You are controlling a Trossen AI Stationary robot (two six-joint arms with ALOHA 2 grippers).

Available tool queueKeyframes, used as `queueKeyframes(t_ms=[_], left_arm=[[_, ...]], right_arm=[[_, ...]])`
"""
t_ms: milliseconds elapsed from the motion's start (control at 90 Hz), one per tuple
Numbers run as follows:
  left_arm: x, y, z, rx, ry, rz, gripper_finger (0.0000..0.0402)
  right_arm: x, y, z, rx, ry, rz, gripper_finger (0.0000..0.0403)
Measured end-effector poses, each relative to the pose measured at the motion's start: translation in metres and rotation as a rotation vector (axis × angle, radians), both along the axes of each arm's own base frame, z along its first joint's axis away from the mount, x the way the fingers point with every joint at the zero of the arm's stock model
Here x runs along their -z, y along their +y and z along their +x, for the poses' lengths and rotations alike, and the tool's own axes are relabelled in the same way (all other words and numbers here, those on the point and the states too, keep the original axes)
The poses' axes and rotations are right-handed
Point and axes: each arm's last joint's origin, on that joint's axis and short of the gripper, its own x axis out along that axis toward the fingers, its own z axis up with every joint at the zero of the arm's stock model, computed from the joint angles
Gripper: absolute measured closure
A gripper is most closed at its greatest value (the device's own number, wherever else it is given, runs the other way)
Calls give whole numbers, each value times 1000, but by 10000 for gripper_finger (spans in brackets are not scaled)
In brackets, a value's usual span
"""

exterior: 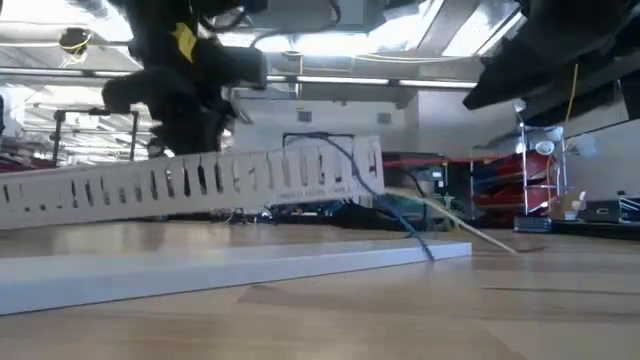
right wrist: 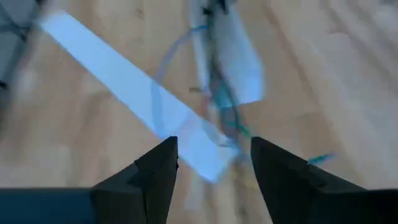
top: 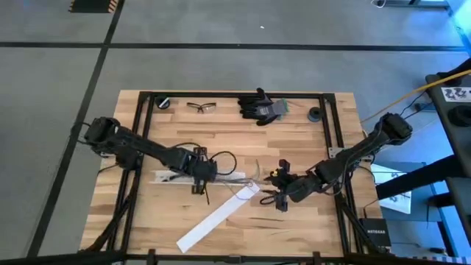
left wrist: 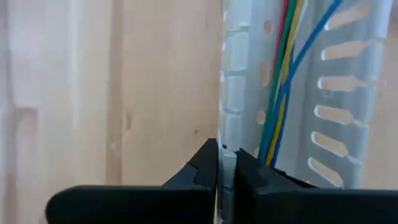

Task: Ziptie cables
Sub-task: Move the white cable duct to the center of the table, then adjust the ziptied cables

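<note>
Left pincer (left wrist: pixel 225 163) pinches channel wall; right pincer (right wrist: pixel 214 163) hovers open.
The cables (top: pixel 254 175) lie along the slotted channel (top: pixel 176 177), ends splaying just ahead of the right pincer, the nearer one.

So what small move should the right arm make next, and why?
Probably ease the open right gripper forward onto the cables: they lie loose just ahead of it, while the left gripper is shut on the slotted channel's wall, steadying it.
</note>
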Motion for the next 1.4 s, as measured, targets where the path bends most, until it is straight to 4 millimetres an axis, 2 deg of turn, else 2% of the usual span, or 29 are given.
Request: queueKeyframes(t_ms=[156,244,356,511,633,733,900,1078,1400], left_arm=[[8,9,1,-60,-29,-19,399],[10,11,0,-57,-23,-37,384],[9,10,3,-73,-63,-62,346],[5,7,8,-54,-96,-103,278],[-12,6,10,-57,-79,-135,236],[-33,2,10,-76,-132,-161,217],[-52,-6,6,-49,-231,-188,206],[-47,-7,3,-80,-232,-165,206],[-33,-3,8,-58,-367,-113,206]], right_arm=[[0,-9,6,16,-19,-158,214],[0,-19,11,26,-13,-201,214],[2,-32,17,42,12,-200,214],[3,-45,23,8,49,-110,214],[4,-51,25,-22,64,-53,214],[2,-51,28,-18,36,-47,210],[-5,-54,35,-14,-51,-4,167],[-4,-59,36,-23,-40,13,123],[-4,-59,36,-50,-34,-36,127]])
